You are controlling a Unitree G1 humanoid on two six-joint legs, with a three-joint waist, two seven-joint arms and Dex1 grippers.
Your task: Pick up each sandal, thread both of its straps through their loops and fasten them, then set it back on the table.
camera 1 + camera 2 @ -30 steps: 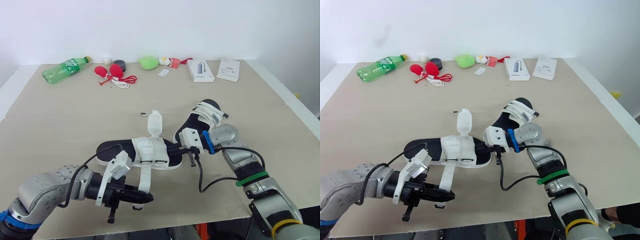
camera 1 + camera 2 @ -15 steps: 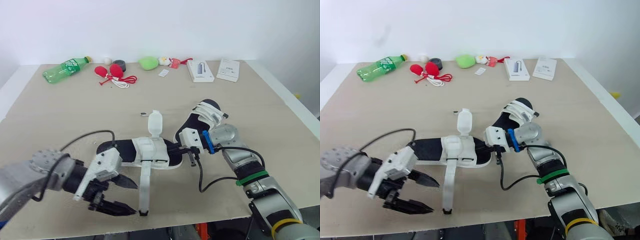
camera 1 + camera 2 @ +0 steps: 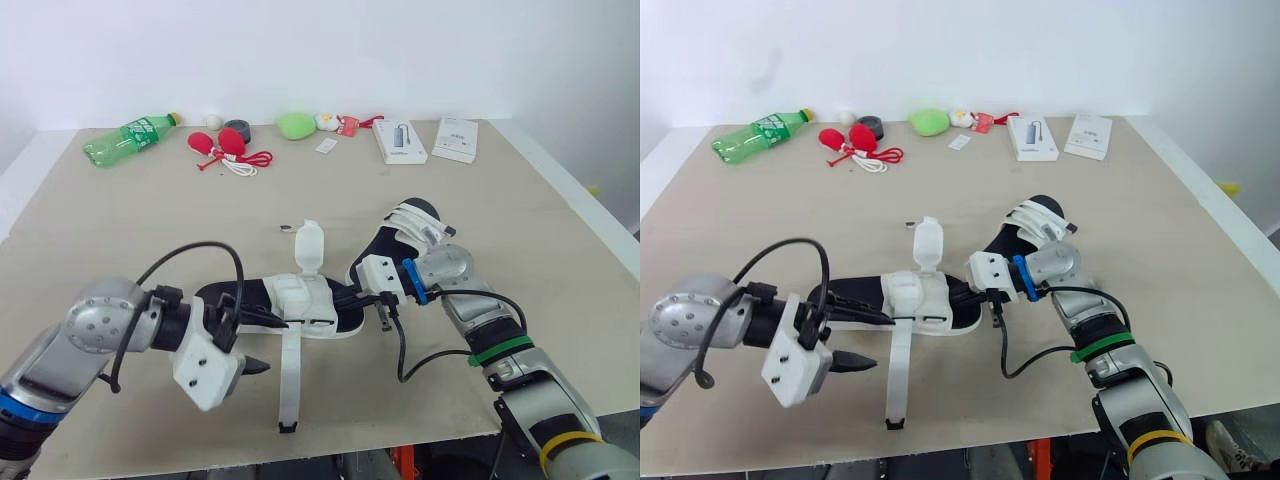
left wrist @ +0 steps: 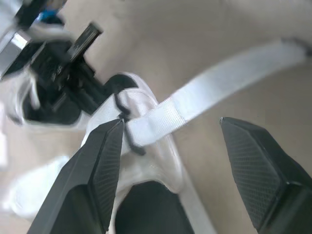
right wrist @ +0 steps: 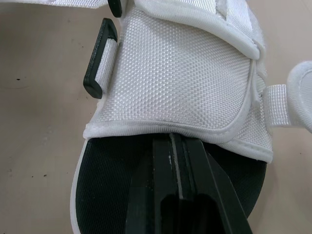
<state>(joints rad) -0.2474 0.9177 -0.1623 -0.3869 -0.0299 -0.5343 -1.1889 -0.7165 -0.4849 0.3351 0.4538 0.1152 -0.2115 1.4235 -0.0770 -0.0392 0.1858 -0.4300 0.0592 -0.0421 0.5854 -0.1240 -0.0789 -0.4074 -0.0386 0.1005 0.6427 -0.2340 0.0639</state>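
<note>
sandal (image 3: 300, 300) lies flat mid-table (image 3: 120, 230), one strap (image 3: 290, 375) loose, trailing toward the near edge. left gripper (image 3: 277, 345) partly open, fingers straddling that strap, holding nothing. right gripper (image 5: 170, 146) fingers pressed together, tips tucked under the white upper.

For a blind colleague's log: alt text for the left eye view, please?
Two robot arms flank a white-strapped sandal on a table: the left hand open beside its loose strap, the right hand tucked into its other end. A second sandal lies behind, a bottle at the far edge.
</note>
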